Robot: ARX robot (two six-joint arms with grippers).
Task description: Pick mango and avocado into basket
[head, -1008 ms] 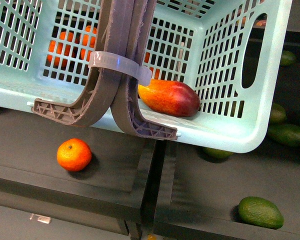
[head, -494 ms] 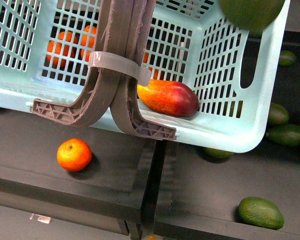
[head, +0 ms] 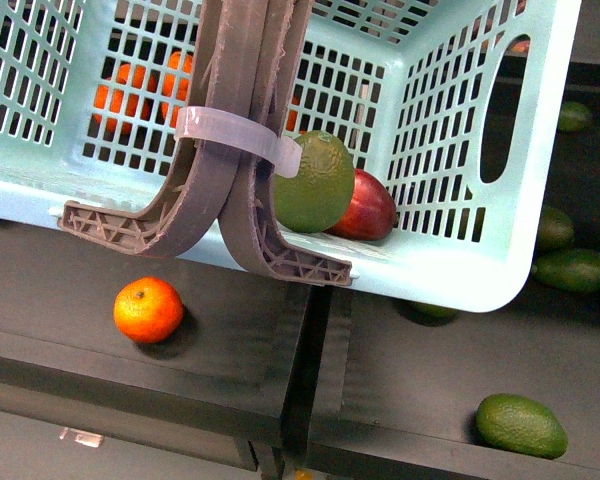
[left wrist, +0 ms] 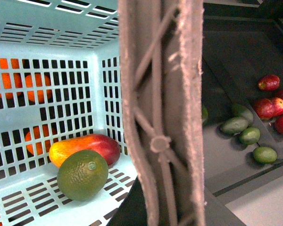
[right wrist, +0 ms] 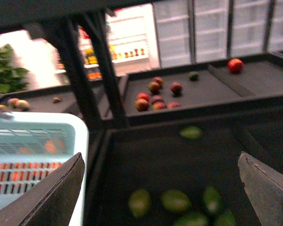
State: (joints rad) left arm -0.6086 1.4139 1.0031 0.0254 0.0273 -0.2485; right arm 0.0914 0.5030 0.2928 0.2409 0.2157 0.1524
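The turquoise basket (head: 460, 270) hangs tilted, held up by its two grey-brown handles (head: 240, 120) with a white zip tie. My left gripper is shut on the handles (left wrist: 162, 117); its fingers are hidden behind them. The dull-green avocado (head: 315, 182) lies inside the basket against the dark-red mango (head: 372, 208). Both also show in the left wrist view, the avocado (left wrist: 82, 175) in front of the mango (left wrist: 85, 145). My right gripper (right wrist: 160, 157) is open and empty, beside the basket's rim (right wrist: 80, 141) and above a dark bin of avocados.
An orange (head: 148, 309) lies on the dark shelf below the basket. Several oranges (head: 130, 90) show through its far wall. Loose avocados (head: 520, 424) lie in the right bin, past a raised divider (head: 300, 360). Red apples (left wrist: 273, 101) lie beyond more avocados (left wrist: 250, 135).
The avocado came in at the top right above the basket, dropped inside, and now rests against the mango, hiding its yellow end. The basket shifted slightly.
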